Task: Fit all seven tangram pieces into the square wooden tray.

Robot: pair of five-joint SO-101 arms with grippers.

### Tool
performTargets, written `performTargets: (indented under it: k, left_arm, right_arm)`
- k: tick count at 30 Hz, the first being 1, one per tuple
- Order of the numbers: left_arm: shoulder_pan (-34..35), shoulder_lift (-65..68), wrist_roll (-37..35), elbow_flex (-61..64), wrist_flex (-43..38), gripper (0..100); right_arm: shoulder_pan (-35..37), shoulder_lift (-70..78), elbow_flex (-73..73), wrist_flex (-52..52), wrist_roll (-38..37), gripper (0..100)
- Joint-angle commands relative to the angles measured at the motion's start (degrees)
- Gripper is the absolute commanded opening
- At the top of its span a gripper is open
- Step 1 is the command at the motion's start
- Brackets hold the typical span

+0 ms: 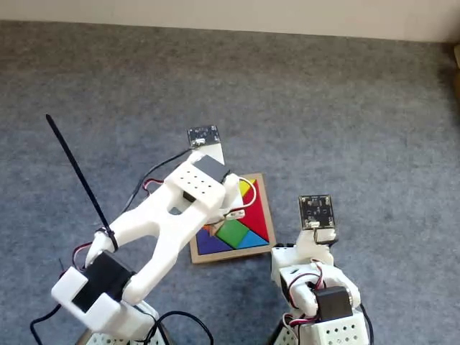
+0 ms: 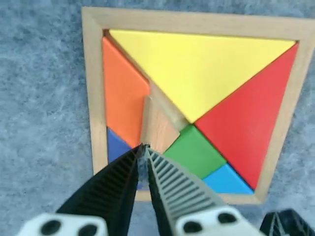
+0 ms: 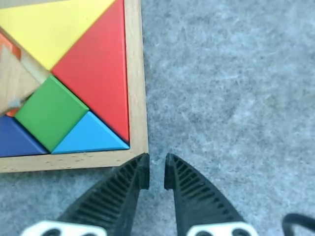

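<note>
The square wooden tray [image 2: 197,17] holds a yellow triangle [image 2: 197,64], a red triangle [image 2: 246,118], an orange piece [image 2: 123,93], a green square [image 2: 194,152], a light blue triangle [image 2: 226,179] and a dark blue piece [image 2: 115,145]. A plain wood-coloured piece [image 2: 157,128] lies in the middle gap, slightly askew. My left gripper [image 2: 144,150] is shut, its tips over the edge of that piece. My right gripper [image 3: 156,169] hovers over the carpet just outside the tray's corner [image 3: 140,147], slightly open with nothing between its fingers.
Grey carpet [image 1: 345,108] surrounds the tray [image 1: 230,255]. The left arm [image 1: 165,223] stretches over the tray and hides part of it. The right arm [image 1: 316,280] stands just beside the tray's near right corner. A black cable tie [image 1: 75,169] sticks up at the left.
</note>
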State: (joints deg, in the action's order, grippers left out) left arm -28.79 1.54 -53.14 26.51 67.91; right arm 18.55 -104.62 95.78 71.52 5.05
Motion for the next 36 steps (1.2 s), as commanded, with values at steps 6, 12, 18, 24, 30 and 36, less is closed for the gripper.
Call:
performTargets:
  k: [6, 12, 18, 24, 30, 36]
  left_arm:
    - [-0.66, 8.04, 0.44, -8.40, 0.88, 1]
    - [-0.40, 6.11, 0.44, -12.18, 8.79, 1]
    - [-0.31, 0.13, 0.44, -9.63, 8.88, 1]
    - [-0.40, -5.23, 0.79, -6.64, 8.88, 1]
    - [-0.66, -11.38, 0.88, -1.45, 6.15, 0]
    - [-0.31, -21.23, 2.81, 8.40, -3.16, 0]
  right_arm:
    - [-0.40, -1.45, 8.13, 0.66, 0.18, 6.3]
    - [-0.40, -1.45, 8.13, 0.66, 0.18, 6.3]
    - [-0.48, -1.45, 8.13, 0.66, 0.18, 6.3]
    - [-0.48, -1.45, 8.13, 0.66, 0.18, 6.3]
    - [-0.48, -1.45, 8.13, 0.66, 0.18, 6.3]
    - [-0.48, -1.45, 8.13, 0.66, 0.18, 6.3]
